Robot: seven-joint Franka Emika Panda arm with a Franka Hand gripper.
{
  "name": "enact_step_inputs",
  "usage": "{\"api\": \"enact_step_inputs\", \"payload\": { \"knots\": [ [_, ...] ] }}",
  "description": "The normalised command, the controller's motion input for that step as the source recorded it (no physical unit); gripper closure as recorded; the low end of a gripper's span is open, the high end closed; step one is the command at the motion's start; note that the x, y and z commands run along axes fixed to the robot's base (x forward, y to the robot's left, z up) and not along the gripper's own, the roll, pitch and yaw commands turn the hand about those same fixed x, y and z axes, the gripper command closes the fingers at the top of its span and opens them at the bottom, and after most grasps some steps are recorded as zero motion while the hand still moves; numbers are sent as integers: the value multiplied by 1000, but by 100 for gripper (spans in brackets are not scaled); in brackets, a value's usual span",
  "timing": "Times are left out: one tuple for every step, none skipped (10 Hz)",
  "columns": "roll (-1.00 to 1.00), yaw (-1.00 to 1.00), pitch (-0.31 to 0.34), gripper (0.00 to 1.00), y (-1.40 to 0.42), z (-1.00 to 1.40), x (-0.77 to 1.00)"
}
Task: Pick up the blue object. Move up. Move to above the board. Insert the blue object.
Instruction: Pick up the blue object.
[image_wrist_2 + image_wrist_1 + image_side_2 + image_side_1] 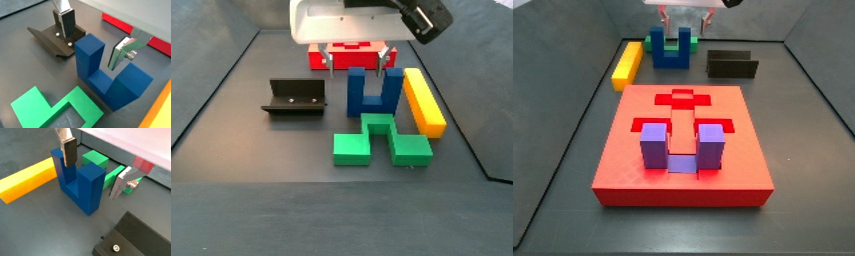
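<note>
The blue object (80, 185) (110, 75) stands upright on the dark floor, prongs up. My gripper (93, 168) (93, 39) is open and lowered around one prong. One finger (67, 150) is in the slot between the prongs and the other finger (122, 182) is outside, with gaps on both sides. In both side views the gripper (687, 25) (356, 62) hangs right over the blue object (673, 52) (372, 92). The red board (740, 150) (352, 50) lies apart from it and carries a purple U-shaped block (680, 147) in a slot.
A yellow bar (629, 62) (422, 100) lies beside the blue object. A green block (378, 140) (57, 107) lies flat on its other side. The fixture (731, 64) (295, 98) stands close by on the floor. Grey walls ring the workspace.
</note>
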Motion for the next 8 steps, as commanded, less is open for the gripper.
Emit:
{"api": "enact_step_inputs", "payload": {
  "knots": [
    [84, 0, 0, 0, 51, -169, 34],
    [47, 0, 0, 0, 0, -131, 40],
    [17, 0, 0, 0, 0, -151, 3],
    [16, 0, 0, 0, 0, -151, 0],
    [0, 0, 0, 0, 0, -151, 0],
    [13, 0, 0, 0, 0, -174, 0],
    [0, 0, 0, 0, 0, -166, 0],
    [0, 0, 0, 0, 0, -97, 0]
  ]
}}
